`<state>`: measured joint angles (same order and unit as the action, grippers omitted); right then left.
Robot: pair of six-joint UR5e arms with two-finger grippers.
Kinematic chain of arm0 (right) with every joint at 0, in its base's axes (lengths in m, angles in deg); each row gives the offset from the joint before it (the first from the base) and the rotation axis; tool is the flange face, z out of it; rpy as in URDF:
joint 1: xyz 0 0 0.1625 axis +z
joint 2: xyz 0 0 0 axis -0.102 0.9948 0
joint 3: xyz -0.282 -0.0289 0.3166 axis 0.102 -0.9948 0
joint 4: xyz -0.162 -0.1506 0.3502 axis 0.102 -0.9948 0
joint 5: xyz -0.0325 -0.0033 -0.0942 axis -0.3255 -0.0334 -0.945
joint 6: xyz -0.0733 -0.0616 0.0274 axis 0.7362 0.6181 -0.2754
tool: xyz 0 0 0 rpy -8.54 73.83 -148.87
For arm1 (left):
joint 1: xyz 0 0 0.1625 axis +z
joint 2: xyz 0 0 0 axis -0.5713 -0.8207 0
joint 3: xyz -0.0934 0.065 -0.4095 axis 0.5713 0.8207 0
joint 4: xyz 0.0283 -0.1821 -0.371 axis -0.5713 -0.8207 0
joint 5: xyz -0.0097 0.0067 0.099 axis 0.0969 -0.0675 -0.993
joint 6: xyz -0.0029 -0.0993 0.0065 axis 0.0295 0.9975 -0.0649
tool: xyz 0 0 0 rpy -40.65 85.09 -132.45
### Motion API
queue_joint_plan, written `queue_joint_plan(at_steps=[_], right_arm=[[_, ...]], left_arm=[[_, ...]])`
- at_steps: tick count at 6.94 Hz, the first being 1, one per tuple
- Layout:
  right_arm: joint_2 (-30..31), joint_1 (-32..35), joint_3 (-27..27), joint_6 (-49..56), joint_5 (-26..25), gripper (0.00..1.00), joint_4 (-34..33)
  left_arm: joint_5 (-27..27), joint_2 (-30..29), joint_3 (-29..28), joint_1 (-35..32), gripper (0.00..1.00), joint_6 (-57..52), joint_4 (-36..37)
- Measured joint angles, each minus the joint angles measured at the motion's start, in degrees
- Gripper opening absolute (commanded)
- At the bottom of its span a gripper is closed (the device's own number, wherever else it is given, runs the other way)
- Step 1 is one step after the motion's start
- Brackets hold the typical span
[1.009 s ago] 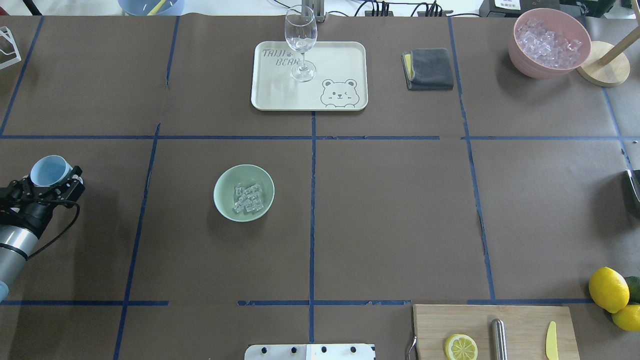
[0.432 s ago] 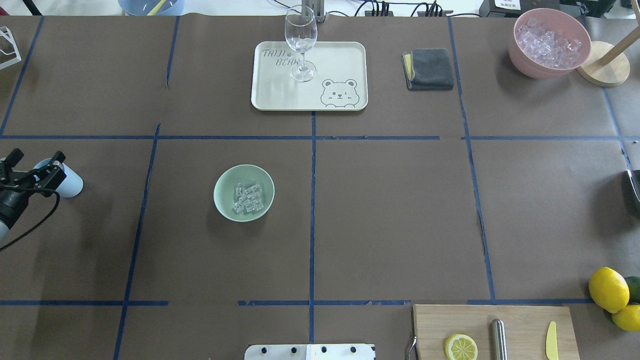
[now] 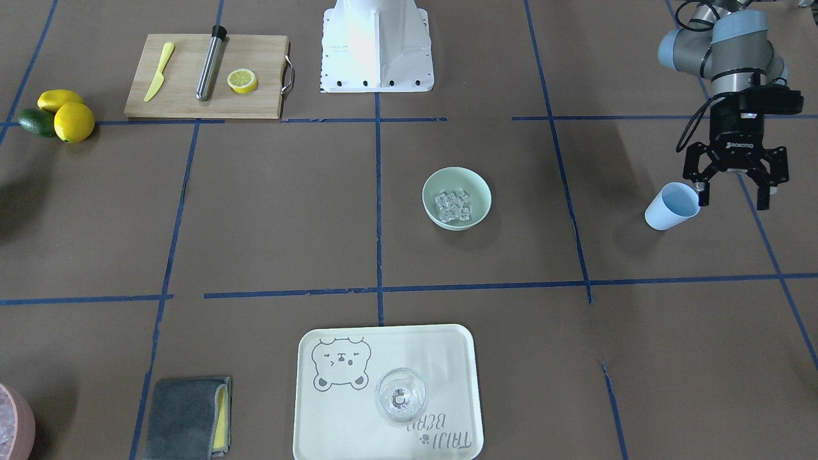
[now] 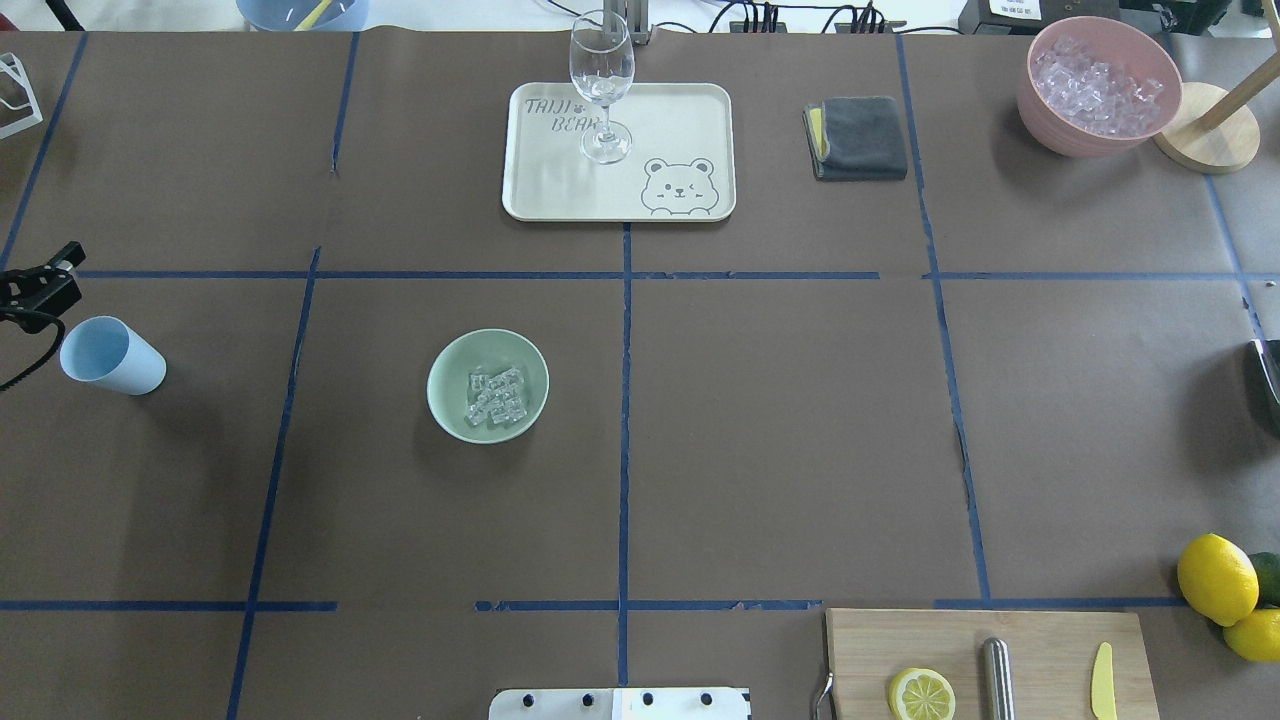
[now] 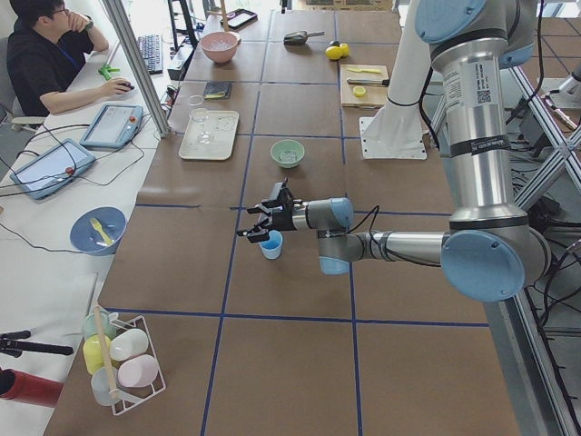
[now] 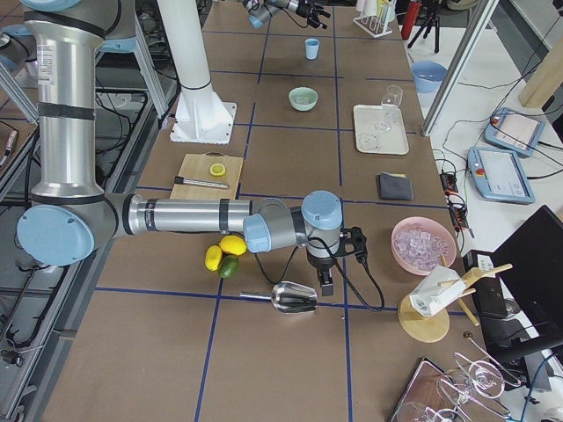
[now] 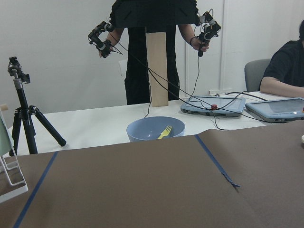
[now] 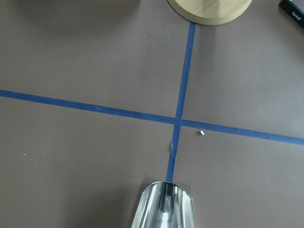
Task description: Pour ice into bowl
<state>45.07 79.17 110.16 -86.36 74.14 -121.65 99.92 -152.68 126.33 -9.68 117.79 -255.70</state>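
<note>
Resting in the bowl [image 4: 441, 402]: the ice [image 4: 495, 397]. Left claw [image 3: 732, 197] is released, just beside the blue cup [image 3: 671, 207]. Right claw [image 6: 325, 283] state: open.

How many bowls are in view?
3: the mint-green bowl mid-table with ice, the pink bowl at the far right corner, the blue bowl on the white desk.

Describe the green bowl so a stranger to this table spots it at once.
From the cream bear tray at the table's far edge, follow the centre tape line toward the robot. On the robot's left of it stands the mint-green bowl holding a few clear ice cubes. The pink bowl far right also holds ice but is bigger.
</note>
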Motion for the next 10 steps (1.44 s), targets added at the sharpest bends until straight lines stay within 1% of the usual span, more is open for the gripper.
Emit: queue_joint_plan(at_steps=[1, 2, 3, 4, 5, 6, 7, 8, 9, 10], right_arm=[[-0.22, -0.02, 1.48, 0.0, 0.03, 1.0, 0.04], [-0.4, -0.06, 3.49, 0.0, 0.08, 1.0, 0.12], [-0.46, -0.28, 5.45, 0.02, 0.09, 1.0, 0.92], [-0.48, -1.34, 6.55, 0.02, 0.08, 1.0, 4.05], [-0.78, -3.11, 6.93, -0.48, 0.04, 1.0, 8.02], [-2.0, -4.93, 7.15, -2.78, 0.09, 1.0, 10.17], [-4.67, -7.48, 7.26, -6.29, 0.18, 1.0, 11.03], [-8.04, -10.68, 7.32, -8.3, 0.19, 1.0, 11.28], [-11.03, -14.14, 7.57, -9.96, 0.34, 1.0, 11.34], [-13.4, -17.76, 8.41, -13.58, 0.66, 1.0, 11.34]], left_arm=[[9.86, -0.27, 0.7, -7.26, 1.0, -7.25, 3.94], [19.39, -1.07, 2.67, -14.7, 1.0, -13.85, 11.83], [27.0, -2.65, 5.62, -21.93, 1.0, -19.66, 23.08], [32.39, -5.07, 8.17, -28.18, 1.0, -24.29, 35.5], [38.17, -7.55, 9.09, -33.56, 1.0, -26.85, 46.71], [43.73, -9.24, 9.22, -37.8, 1.0, -28.03, 55.83], [48.02, -10.04, 9.28, -40.63, 1.0, -30.09, 63.17], [52.69, -10.04, 8.56, -42.7, 1.0, -32.88, 68.31], [58.81, -9.95, 7.44, -44.89, 1.0, -34.49, 73.43], [63.43, -9.03, 6.9, -46.18, 1.0, -36.02, 76.77]])
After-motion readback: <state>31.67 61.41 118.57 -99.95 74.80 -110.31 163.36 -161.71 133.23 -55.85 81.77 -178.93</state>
